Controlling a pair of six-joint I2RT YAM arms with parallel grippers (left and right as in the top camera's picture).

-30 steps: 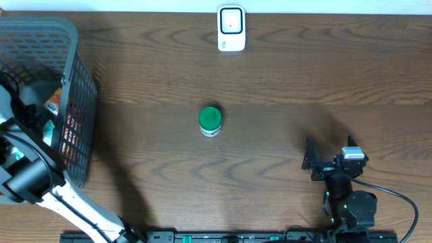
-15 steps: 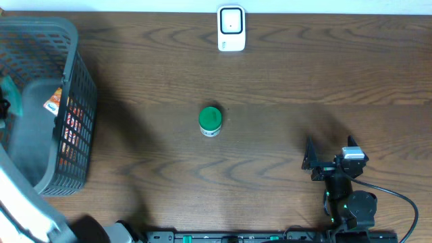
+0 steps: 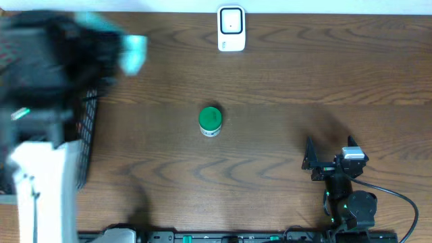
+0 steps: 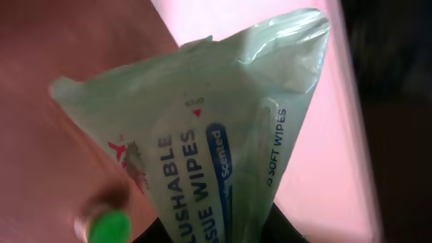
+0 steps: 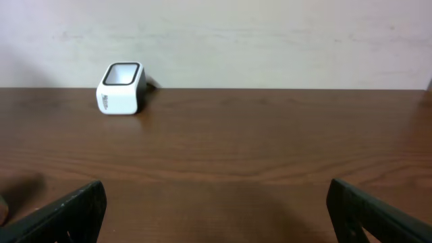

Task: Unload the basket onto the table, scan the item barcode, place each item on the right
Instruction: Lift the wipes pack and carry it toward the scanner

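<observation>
Left pincer (image 3: pixel 111 46) grips the flushable wipes pack (image 4: pixel 216 128), aloft well left of the barcode scanner (image 3: pixel 231 28); right pincer (image 5: pixel 216 217), spread wide and empty, sits farther from it.

Overhead: fixed high, looking straight down on the whole brown surface (image 3: pixel 283 81), with the white scanner (image 3: pixel 231 28) at the far edge at frame top and the arm bases at frame bottom. Right wrist: low, just above the surface, facing level across it toward the far wall, tips of the right gripper (image 5: pixel 216 216) in the bottom corners; it shares the scanner (image 5: pixel 121 88) and the far strip of surface with overhead. Left wrist: very near, middle of the frame filled by the wipes pack (image 4: pixel 216 142); overhead shows that pack (image 3: pixel 131 50) only as a pale blur at upper left, and this view's facing is unclear.
</observation>
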